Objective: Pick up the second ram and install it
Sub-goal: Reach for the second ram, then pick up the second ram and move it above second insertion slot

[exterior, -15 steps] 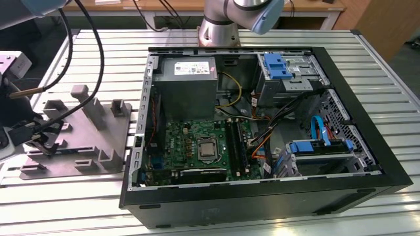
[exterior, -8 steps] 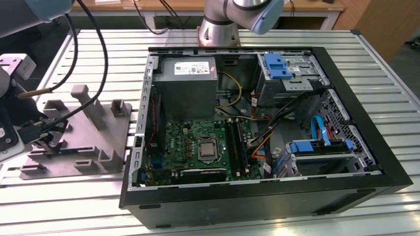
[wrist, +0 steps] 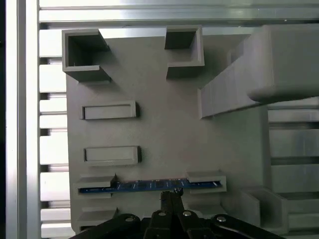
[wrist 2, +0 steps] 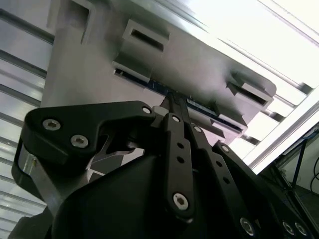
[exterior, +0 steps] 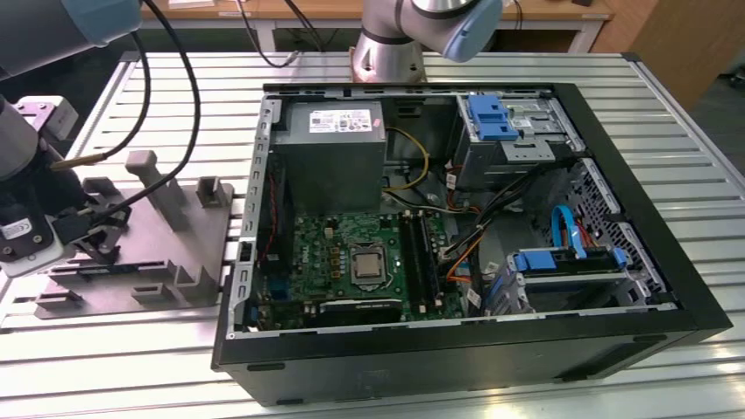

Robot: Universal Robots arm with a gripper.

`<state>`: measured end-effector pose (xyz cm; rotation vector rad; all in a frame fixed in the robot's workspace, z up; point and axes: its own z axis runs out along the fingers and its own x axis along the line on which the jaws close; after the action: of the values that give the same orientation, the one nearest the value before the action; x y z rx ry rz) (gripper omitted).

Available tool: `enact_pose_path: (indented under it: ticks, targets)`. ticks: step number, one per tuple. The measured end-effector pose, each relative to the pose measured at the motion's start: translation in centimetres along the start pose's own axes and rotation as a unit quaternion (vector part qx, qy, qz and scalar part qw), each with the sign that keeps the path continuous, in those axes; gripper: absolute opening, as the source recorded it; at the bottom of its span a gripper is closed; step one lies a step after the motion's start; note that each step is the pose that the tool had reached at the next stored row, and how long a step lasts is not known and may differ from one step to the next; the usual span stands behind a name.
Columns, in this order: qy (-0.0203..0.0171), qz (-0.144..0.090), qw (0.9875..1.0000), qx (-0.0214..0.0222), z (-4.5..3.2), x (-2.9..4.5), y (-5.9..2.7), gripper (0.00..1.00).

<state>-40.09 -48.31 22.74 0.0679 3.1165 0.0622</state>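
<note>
Exterior view overhead; wrist views close on fixture

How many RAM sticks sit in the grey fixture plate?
1. The ram stands on edge in the fixture plate's slot nearest the gripper; its other visible holders look empty, though the gripper hides one edge.

Parts of the ram out of sight behind fixture plate brackets; gripper contact unclear.
</note>
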Motion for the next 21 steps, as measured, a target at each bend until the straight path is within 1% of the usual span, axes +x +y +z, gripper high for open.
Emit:
enact_pose_path:
  ticks: [2,5,18,21]
  targets:
    - [0.0000,0.000,1.0000,0.0003,0.36,0.26,0.34,0.11]
    - [0.0001,-0.001,1.0000,0.0007,0.70,0.51,0.42,0.11]
    - [0.0001,-0.001,1.0000,0.0007,0.72,0.58,0.42,0.11]
    - [0.0000,-0.001,1.0000,0.0016,0.73,0.58,0.42,0.11]
